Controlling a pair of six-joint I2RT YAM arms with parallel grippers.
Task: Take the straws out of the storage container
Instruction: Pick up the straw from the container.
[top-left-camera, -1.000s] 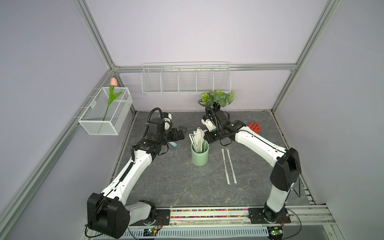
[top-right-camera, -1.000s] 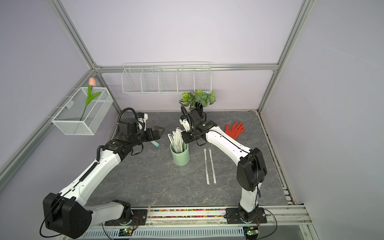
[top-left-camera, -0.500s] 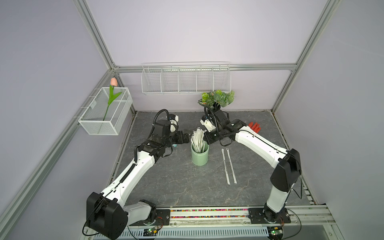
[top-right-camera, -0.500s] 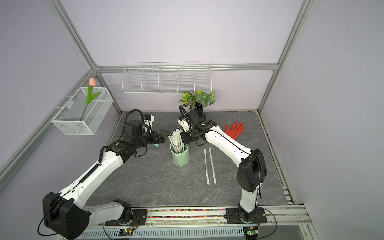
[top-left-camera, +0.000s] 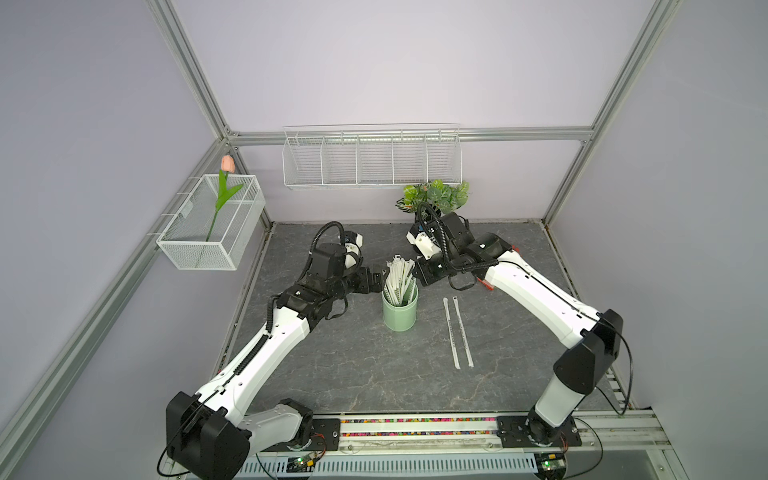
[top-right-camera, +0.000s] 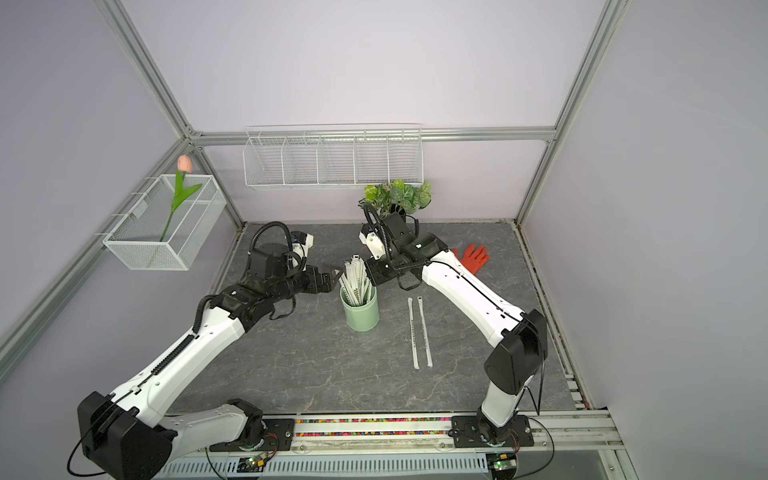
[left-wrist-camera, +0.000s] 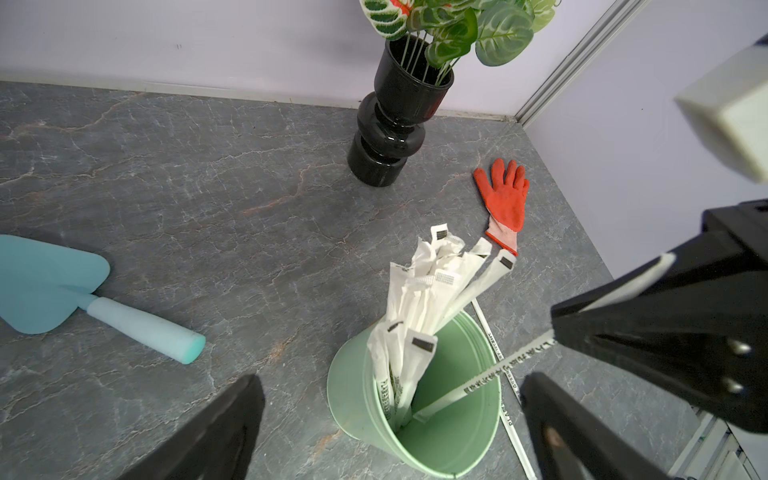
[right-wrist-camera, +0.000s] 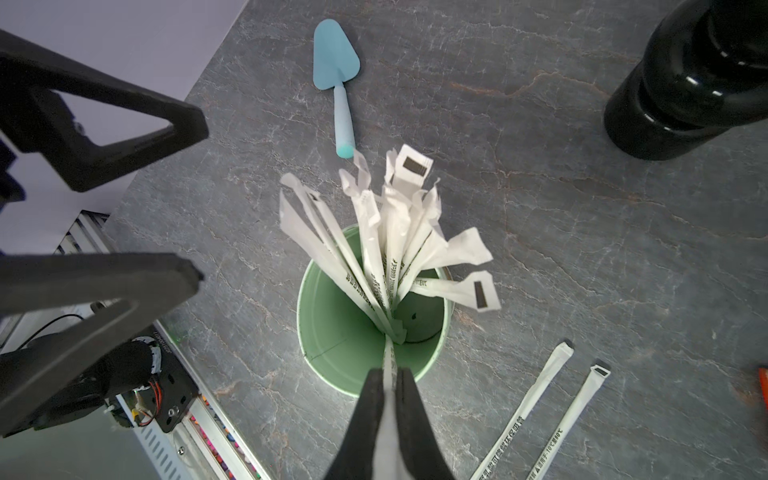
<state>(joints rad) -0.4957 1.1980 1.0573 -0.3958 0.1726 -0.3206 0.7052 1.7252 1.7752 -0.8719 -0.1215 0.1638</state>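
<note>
1. Here the right tool (right-wrist-camera: 388, 374) is clenched on a single straw (left-wrist-camera: 494, 370), pinching it near its upper end. The straw's lower end sits inside the storage container (top-left-camera: 400, 316).
2. The storage container stands upright on the table (top-left-camera: 332, 374), near the middle of the frame in both top views, with one tool on each side of it.
3. The other straws (top-left-camera: 398, 276) stand in a loose fan, resting on the rim with their crumpled paper tips well above it.
4. The held straw slants away from that fan toward the right of the frame. This probably lets the pinch take one wrapper alone.
5. The left tool (top-right-camera: 334, 275) is released, its jaws spread wide and holding nothing. It hovers just left of the container at about the height of the straw tips, apparently to steady the container or reach the bundle.
6. Two loose straws (top-left-camera: 457, 332) lie flat and parallel on the table, right of the container and apart from it. That looks like the drop-off spot, clear of the arm's path.
7. Most of the straws are in the container, so the task seems to be at an early stage.
8. The next pull should follow the straw's own slant until it clears the rim. Otherwise the container could tip, or neighbouring straws could be dragged out.
</note>
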